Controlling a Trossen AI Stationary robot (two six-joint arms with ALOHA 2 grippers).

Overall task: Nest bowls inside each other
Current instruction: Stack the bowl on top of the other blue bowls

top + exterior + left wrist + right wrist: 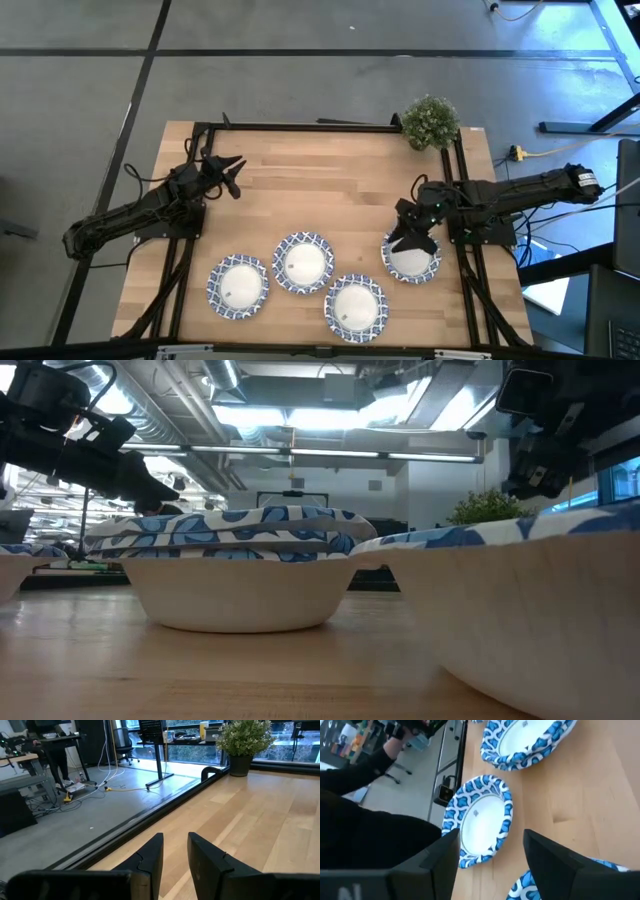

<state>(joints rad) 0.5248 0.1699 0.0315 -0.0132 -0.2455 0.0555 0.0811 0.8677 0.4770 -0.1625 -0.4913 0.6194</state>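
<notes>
White-centred bowls (some nested)

I see bowls in four places on the table: place one, place two, place three, and place four under my right gripper. My left gripper sits well apart. Plant stands at the far corner.

No readable text or labels.
</notes>
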